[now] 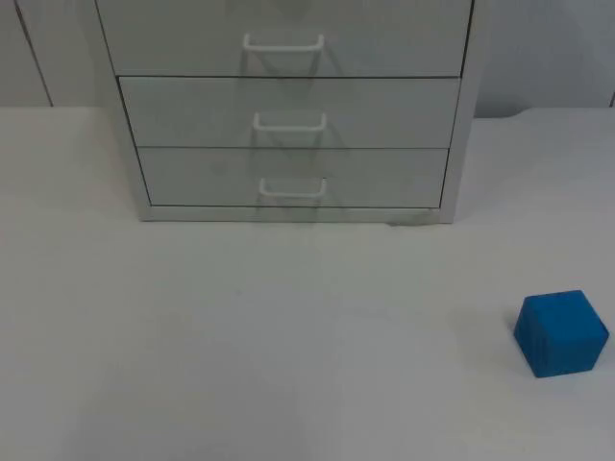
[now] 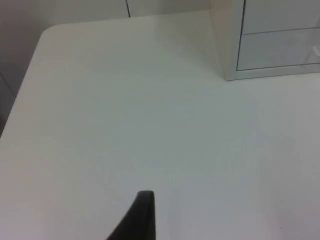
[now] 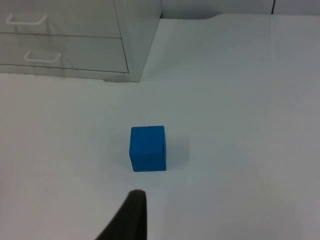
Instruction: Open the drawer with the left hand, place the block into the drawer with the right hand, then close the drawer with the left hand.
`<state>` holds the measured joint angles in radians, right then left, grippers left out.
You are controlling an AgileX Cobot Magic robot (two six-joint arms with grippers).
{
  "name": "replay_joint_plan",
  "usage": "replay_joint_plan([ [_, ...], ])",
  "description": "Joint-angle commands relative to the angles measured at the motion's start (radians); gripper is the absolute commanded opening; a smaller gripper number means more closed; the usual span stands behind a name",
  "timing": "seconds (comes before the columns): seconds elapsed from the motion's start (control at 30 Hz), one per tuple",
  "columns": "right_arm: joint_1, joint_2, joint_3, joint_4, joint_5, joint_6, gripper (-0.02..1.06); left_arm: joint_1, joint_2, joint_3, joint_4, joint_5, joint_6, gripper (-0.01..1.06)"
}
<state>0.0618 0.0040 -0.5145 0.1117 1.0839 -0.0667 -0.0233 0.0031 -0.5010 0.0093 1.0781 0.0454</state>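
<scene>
A white cabinet [image 1: 288,106] with three stacked drawers stands at the back of the table, and all three drawers are shut. Each drawer has a white bar handle; the lowest handle [image 1: 291,188] is nearest the table. A blue block [image 1: 561,332] rests on the table at the front right, well apart from the cabinet. In the right wrist view my right gripper [image 3: 131,215] hangs over the table a short way from the blue block [image 3: 148,148], not touching it. My left gripper [image 2: 140,215] hangs over bare table to the left of the cabinet's corner [image 2: 270,45].
The white table top [image 1: 240,336] stretches wide in front of the cabinet. Its left edge [image 2: 25,85] runs close to the left arm. A grey partition wall [image 1: 538,48] closes the back behind the cabinet.
</scene>
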Motion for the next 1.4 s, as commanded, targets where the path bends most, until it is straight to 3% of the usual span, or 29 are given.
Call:
replay_joint_plan([
  [0.0, -0.007, -0.004, -0.002, -0.001, -0.008, 0.003, 1.05, 0.002, -0.003, 0.006, 0.019, -0.003, -0.005, 1.05],
  [0.23, -0.007, -0.004, -0.002, -0.001, -0.010, 0.008, 1.05, 0.002, -0.003, 0.006, 0.073, -0.007, -0.009, 1.05],
  [0.77, -0.007, 0.017, -0.039, -0.005, -0.001, 0.045, 1.05, 0.002, -0.003, -0.027, 0.054, -0.009, -0.051, 1.05],
  [0.93, -0.007, 0.149, -0.209, -0.058, -0.023, 0.040, 1.05, 0.002, 0.126, -0.171, 0.064, -0.059, -0.053, 1.05],
  [1.13, -0.007, 0.306, -0.417, -0.058, -0.085, 0.036, 1.05, 0.002, 0.304, -0.324, 0.084, -0.166, -0.053, 1.05],
  [1.37, -0.007, 0.488, -0.599, -0.062, -0.096, 0.004, 1.05, 0.002, 0.497, -0.442, 0.039, -0.232, -0.053, 1.05],
])
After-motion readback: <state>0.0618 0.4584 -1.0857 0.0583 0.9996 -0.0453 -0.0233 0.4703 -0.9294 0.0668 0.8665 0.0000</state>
